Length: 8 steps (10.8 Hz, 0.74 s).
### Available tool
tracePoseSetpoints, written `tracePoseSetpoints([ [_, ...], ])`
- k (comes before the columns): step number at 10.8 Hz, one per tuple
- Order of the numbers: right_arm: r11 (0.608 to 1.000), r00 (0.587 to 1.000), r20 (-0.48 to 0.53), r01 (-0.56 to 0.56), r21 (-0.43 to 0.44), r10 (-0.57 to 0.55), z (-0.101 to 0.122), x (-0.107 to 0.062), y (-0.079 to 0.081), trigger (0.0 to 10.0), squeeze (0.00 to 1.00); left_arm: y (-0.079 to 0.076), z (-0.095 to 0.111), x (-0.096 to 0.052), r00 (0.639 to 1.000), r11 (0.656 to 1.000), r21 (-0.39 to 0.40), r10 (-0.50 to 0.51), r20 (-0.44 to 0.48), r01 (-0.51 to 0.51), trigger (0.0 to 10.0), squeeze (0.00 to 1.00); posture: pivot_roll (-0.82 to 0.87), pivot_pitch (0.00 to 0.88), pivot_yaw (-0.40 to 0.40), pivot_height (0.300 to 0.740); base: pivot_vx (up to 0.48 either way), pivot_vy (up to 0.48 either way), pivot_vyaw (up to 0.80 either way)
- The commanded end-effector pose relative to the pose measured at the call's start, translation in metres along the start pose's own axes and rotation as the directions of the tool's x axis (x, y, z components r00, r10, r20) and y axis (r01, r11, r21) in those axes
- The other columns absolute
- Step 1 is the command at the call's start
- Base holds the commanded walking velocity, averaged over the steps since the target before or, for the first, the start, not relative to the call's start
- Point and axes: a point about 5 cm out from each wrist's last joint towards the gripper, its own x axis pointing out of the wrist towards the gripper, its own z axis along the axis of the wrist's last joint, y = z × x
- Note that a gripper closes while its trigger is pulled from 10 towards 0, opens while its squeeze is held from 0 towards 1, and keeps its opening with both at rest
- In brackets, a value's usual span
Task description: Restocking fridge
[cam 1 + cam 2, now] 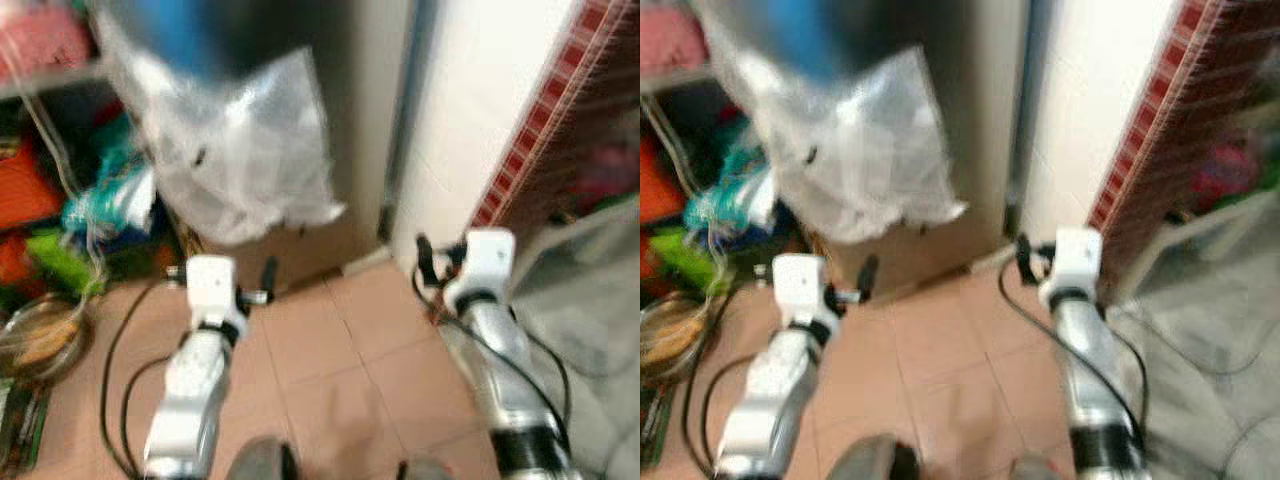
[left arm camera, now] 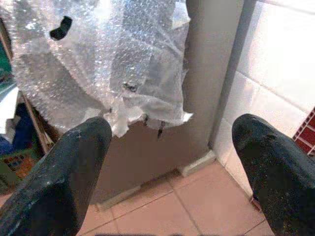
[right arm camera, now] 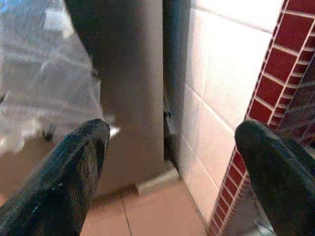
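Both silver arms are reaching forward and a bit down, roughly side by side with a wide gap between them. The left arm's black two-fingered tool (image 1: 268, 278) is sitting at the end of its white wrist block, and in the left wrist view its fingers (image 2: 59, 182) are standing wide apart with nothing between them. Same deal on the right: the right black two-fingered tool (image 1: 424, 258) is spread wide, fingers (image 3: 64, 182) well apart and gripping nothing. Black cables are looping along both forearms. Head views are blurry.
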Motion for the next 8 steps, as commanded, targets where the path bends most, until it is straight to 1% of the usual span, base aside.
tracePoseSetpoints([
  [1, 0.999, 0.999, 0.039, -0.024, 0.037, 0.023, 0.0080, 0.0008, 0.0048, 10.0, 0.00, 0.0038, -0.0002, -0.0006, 1.000, 1.000, 0.002, 0.008, -0.006, -0.008, 10.0, 0.00, 0.00, 0.080, 0.067, 0.740, 0.000, 0.398, 0.00],
  [2, 0.999, 1.000, 0.022, -0.010, 0.052, 0.009, 0.0070, 0.0014, 0.0031, 10.0, 0.00, 0.0043, 0.0001, -0.0001, 1.000, 1.000, 0.005, 0.007, -0.005, -0.007, 10.0, 0.00, 0.00, 0.080, 0.067, 0.740, 0.000, 0.401, 0.00],
  [5, 0.999, 0.999, 0.032, -0.002, 0.050, 0.000, 0.0098, 0.0019, -0.0016, 10.0, 0.00, 0.0052, 0.0020, 0.0028, 1.000, 1.000, 0.012, 0.002, 0.006, -0.002, 10.0, 0.00, 0.00, 0.081, 0.067, 0.740, 0.000, 0.320, -0.80],
  [8, 0.999, 0.998, 0.059, -0.002, 0.032, 0.000, 0.0159, 0.0019, -0.0017, 10.0, 0.00, 0.0094, 0.0033, 0.0044, 1.000, 1.000, 0.009, 0.004, 0.011, -0.004, 10.0, 0.00, -0.01, 0.082, 0.067, 0.740, 0.000, 0.430, -0.80],
])
